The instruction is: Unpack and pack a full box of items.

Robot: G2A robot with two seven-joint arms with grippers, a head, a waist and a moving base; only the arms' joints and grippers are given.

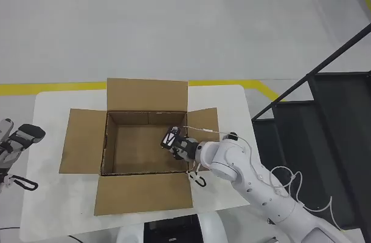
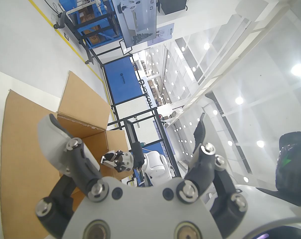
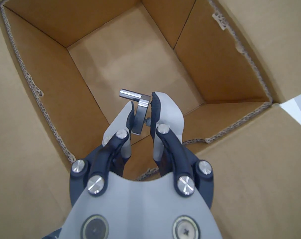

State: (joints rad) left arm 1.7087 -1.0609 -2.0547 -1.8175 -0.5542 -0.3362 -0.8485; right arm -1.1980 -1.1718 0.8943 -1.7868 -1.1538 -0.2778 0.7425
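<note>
Right wrist view: the right gripper (image 3: 143, 101) is closed narrow on a small metal part (image 3: 140, 119), a flat plate with a short round pin pointing sideways.
Part location: it hangs above the inside of the open cardboard box (image 3: 165, 8), not touching the brown floor below.
Top view: this gripper is close to the box wall on the robot's right; the box stands on the white table (image 1: 52, 200) with its flaps folded out.
Left gripper (image 2: 125, 120): its fingers are spread wide with nothing between them, at the table's left edge, well apart from the box.
Step in hand: I judge it is placing the part into the box.
Good practice: go straight down, away from the wall, and let go only near the floor.
Risk: the pin may catch on the torn rim; dropped from high, the part may bounce.
</note>
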